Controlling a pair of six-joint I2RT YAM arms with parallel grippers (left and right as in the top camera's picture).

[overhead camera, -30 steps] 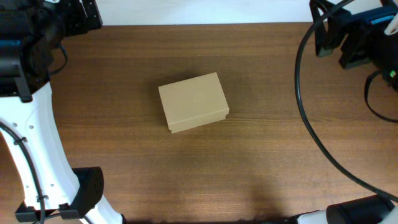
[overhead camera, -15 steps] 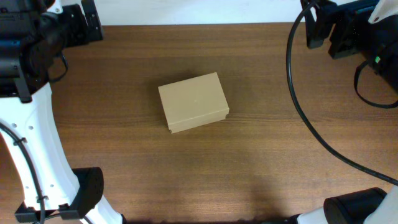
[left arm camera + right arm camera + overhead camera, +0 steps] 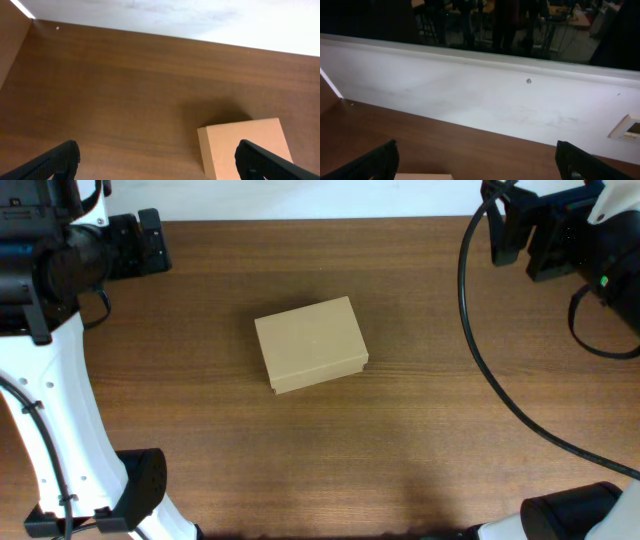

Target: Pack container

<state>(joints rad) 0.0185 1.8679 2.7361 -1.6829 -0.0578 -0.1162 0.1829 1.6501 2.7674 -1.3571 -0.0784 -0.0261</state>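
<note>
- Container (image 3: 311,344) position: I see the tan cardboard box lying near the middle of the desk (image 3: 430,440), lid flap down and closed, turned slightly out of square with the desk edges. Nothing touches it.
- Left pincer (image 3: 157,162): it hovers well to the box's far-left side. In the left wrist view both fingertips (image 3: 55,161) sit wide apart at the frame's lower corners with bare desk between them, so I read it as fully spread and holding nothing. A corner of the box shows just inside the right-hand fingertip.
- Right pincer (image 3: 475,162): it hangs well to the box's far-right side, aimed toward the white back wall (image 3: 485,107). The fingertips are likewise spread wide and empty. Only a sliver of the box top shows at the bottom edge of that view.
- Contents: I see no loose items beside the box, so I cannot tell whether it is already filled.
- Risk, my judgement: the box is light and unrestrained. One-sided contact would likely slide or spin it instead of lifting the flap.
- Risk, my judgement: the slight rotation means a squared-off approach could catch a corner and crush the cardboard.
</note>
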